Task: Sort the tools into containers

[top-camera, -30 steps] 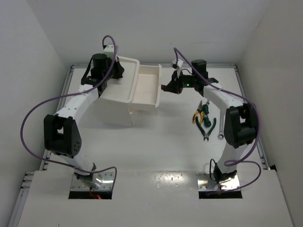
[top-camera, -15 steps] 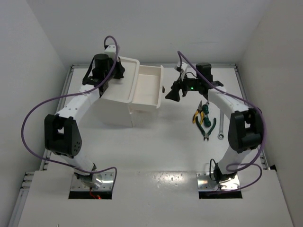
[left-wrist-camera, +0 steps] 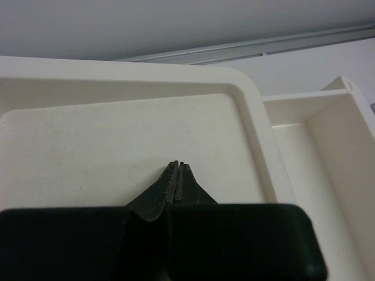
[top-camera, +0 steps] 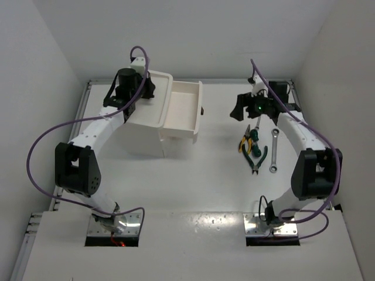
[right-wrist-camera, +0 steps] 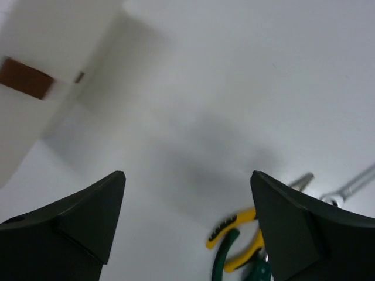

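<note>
The white box [top-camera: 143,126] stands at the left with one drawer [top-camera: 183,108] pulled out to the right, its brown knob [right-wrist-camera: 26,78] free. My left gripper [left-wrist-camera: 177,167] is shut with nothing in it, its tip over the recessed tray top [left-wrist-camera: 105,134]. My right gripper [right-wrist-camera: 187,174] hangs open and empty above bare table between the drawer and the tools, seen from above as right gripper [top-camera: 237,109]. Yellow-handled pliers [top-camera: 245,140], a screwdriver [top-camera: 254,138], green-handled pliers [top-camera: 257,158] and a wrench [top-camera: 273,150] lie in a cluster on the table at the right.
White walls close in the table on the left, back and right. Purple cables loop from both arms. The open drawer [left-wrist-camera: 319,158] looks empty in the left wrist view. The screwdriver's silver shaft shows beside the yellow pliers [right-wrist-camera: 234,225].
My right gripper let go of the drawer knob, opened wide and swung right towards the tools. The drawer slid out slightly further. The left arm has not moved.
</note>
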{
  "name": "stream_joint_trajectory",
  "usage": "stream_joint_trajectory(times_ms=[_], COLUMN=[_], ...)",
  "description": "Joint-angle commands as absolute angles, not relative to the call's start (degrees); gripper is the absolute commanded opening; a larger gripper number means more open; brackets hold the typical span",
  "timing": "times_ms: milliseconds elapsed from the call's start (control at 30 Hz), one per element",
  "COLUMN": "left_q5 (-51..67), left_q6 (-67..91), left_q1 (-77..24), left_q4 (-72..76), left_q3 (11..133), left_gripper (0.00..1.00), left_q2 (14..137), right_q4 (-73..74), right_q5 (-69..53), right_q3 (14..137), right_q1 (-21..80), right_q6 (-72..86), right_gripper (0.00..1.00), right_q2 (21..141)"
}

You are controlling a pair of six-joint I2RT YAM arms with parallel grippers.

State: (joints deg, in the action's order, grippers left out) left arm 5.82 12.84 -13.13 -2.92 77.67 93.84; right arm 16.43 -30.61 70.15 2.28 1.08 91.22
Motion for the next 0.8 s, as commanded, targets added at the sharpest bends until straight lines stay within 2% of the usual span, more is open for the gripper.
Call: stream_joint_trajectory(times_ms=[0, 33, 200, 333, 467, 500, 567, 600, 767], left_q5=[6.2, 5.5, 5.5, 5.5, 4.5, 4.5, 4.5, 4.0, 4.0], left_q6=[13.3, 13.3, 14.4, 14.4, 15.5, 15.5, 15.5, 16.0, 16.0], left_q1=[-14.4, -14.4, -14.4, -14.4, -14.4, -14.4, -14.4, -13.9, -13.9], left_q4=[-26.0, -25.5, -25.5, -25.0, -25.0, -25.0, -25.0, -25.0, -25.0], left_q3=[70.8, 70.8, 68.9, 67.2, 67.2, 67.2, 67.8, 67.8, 69.5], left_gripper=[0.0, 0.0, 0.0, 0.03, 0.12, 0.13, 0.15, 0.16, 0.22], left_q2=[98.1, 97.6, 95.8, 94.7, 94.7, 94.7, 95.3, 95.3, 96.5], right_q4=[21.9, 21.9, 26.1, 29.4, 28.6, 29.8, 30.3, 29.7, 28.7], right_q5=[-23.7, -21.6, -20.2, -20.2, -26.4, -28.7, -32.3, -32.3, -28.0], right_q3=[65.9, 64.2, 62.3, 60.7, 58.3, 60.0, 61.1, 61.1, 62.2], right_q1=[-2.0, -2.5, -6.3, -7.4, -6.9, -6.1, -5.4, -4.7, -3.2], right_q6=[3.7, 3.7, 2.9, -0.3, -2.5, -2.5, -0.1, 2.5, 7.8], right_gripper=[0.92, 1.0, 0.98, 0.85, 0.5, 0.33, 0.2, 0.17, 0.22], right_q2=[87.6, 86.9, 86.4, 83.2, 80.2, 81.7, 83.9, 84.9, 89.9])
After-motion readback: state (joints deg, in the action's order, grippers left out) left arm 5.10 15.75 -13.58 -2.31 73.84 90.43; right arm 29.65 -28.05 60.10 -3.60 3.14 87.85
